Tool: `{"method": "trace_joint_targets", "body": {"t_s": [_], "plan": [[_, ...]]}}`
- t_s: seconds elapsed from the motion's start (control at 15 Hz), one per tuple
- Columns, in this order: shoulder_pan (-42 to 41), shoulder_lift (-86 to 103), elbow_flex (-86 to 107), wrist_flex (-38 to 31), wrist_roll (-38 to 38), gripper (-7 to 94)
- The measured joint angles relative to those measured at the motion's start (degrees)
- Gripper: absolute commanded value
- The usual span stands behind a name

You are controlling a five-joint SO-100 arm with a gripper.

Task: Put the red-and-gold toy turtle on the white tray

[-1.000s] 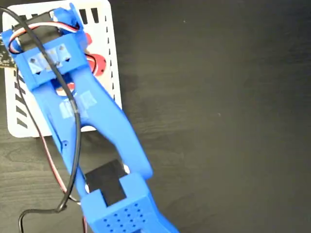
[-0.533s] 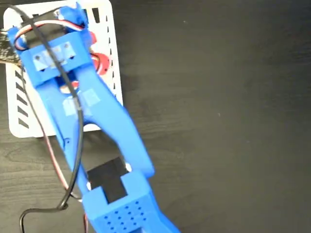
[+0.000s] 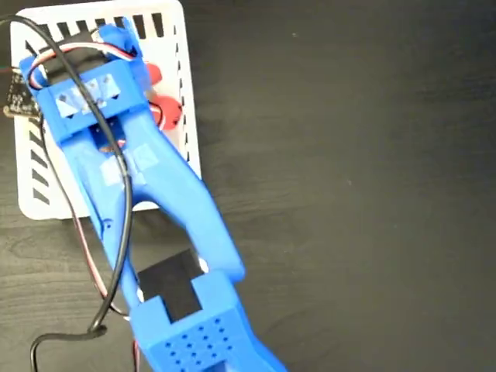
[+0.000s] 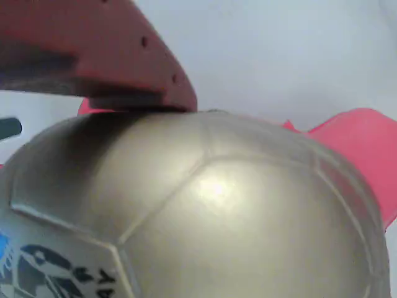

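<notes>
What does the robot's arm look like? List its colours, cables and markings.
In the fixed view the arm is bright blue plastic, built of long flat links. A black block sits at one joint, and a grid of small holes marks the housing below it. A black cable and red-and-white wires run along it. In the wrist view one finger of the hand is red, with small holes.

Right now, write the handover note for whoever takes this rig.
Gripper: over the tray, right above the turtle; the arm hides its fingertips, so open or shut cannot be told.
Turtle: its red parts peek out beside the arm, within the white tray's outline, near its right edge. Whether it rests on the tray is not visible.
Done: turtle brought to the tray.
Left: confirm it is set down and released, then pull the arm clear.
</notes>
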State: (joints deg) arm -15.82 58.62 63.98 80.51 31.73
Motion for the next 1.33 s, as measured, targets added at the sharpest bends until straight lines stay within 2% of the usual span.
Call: {"method": "trace_joint_targets", "body": {"t_s": [0.2, 0.8, 0.87, 1.0, 1.2, 1.33], "plan": [[-0.8, 0.0, 0.1, 0.2, 0.0, 62], [-0.7, 0.2, 0.1, 1.6, 0.6, 60], [-0.7, 0.6, -0.2, 2.6, 0.4, 46], [-0.6, 2.0, -1.5, 3.3, 0.1, 2], [0.4, 7.0, -2.3, 3.3, -3.5, 0], [1.0, 12.8, -1.8, 3.0, -9.8, 0]]}}
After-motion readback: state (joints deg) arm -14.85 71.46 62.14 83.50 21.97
